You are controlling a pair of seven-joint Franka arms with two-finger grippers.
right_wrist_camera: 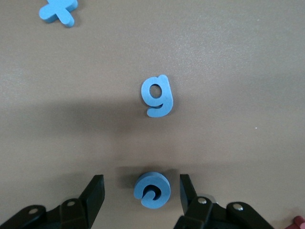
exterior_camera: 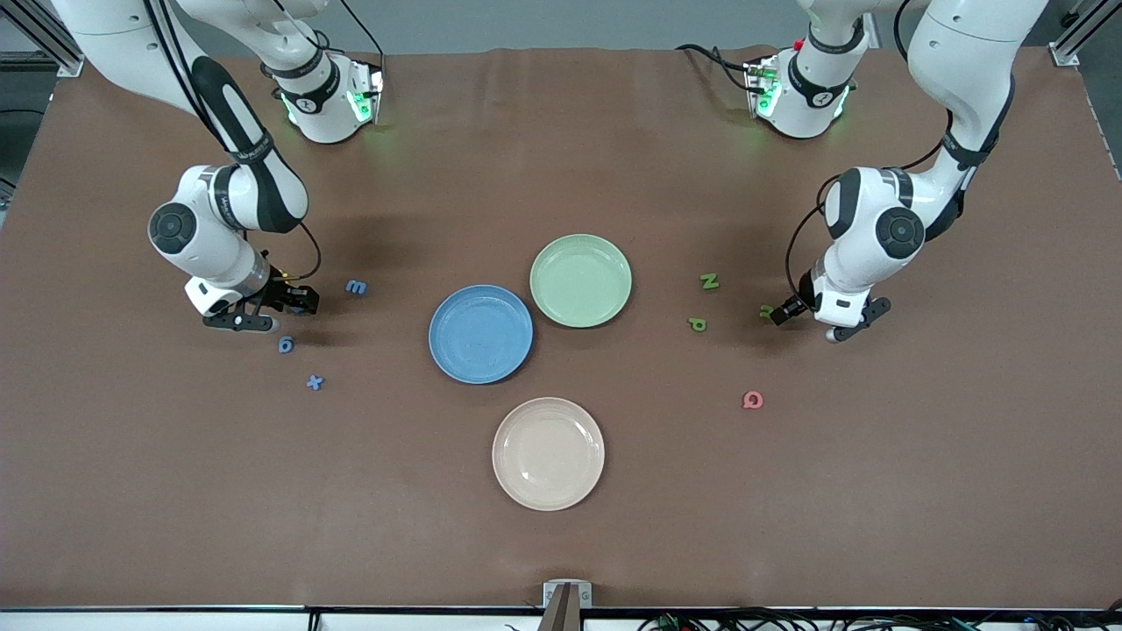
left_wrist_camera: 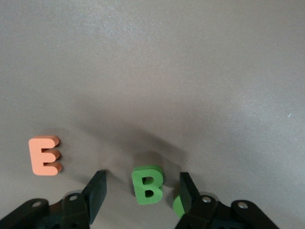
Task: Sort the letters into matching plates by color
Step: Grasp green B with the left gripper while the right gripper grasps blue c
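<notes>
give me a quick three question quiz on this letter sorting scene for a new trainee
1. True or false: the blue plate already holds a letter.
2. Which letter lies between the left gripper's open fingers? A) orange E B) green B C) green N
3. What colour is the round letter between the right gripper's open fingers?

Key:
1. False; the blue plate and the green plate hold nothing.
2. B, the green B; the orange E lies beside that gripper.
3. Blue.
</notes>
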